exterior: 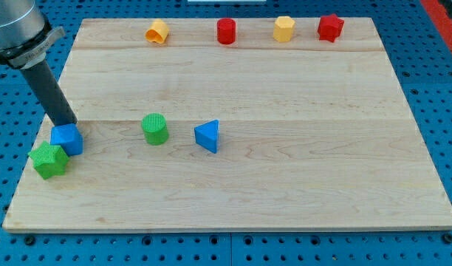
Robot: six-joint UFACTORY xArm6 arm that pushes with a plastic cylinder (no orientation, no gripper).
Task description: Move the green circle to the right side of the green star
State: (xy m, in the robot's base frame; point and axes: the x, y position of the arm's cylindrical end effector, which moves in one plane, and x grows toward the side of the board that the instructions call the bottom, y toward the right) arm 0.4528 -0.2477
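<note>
The green circle (155, 128) stands on the wooden board at the view's left-centre. The green star (49, 160) lies near the board's left edge, lower down. A blue cube (67, 139) touches the star's upper right side. My tip (66, 122) rests just behind the blue cube's top edge, to the view's left of the green circle and above the star. The dark rod rises from it toward the view's top left.
A blue triangle (207, 136) lies right of the green circle. Along the board's top edge stand a yellow block (157, 32), a red cylinder (226, 32), a yellow hexagon (284, 29) and a red star (330, 27). The wooden board (300, 148) lies on blue pegboard.
</note>
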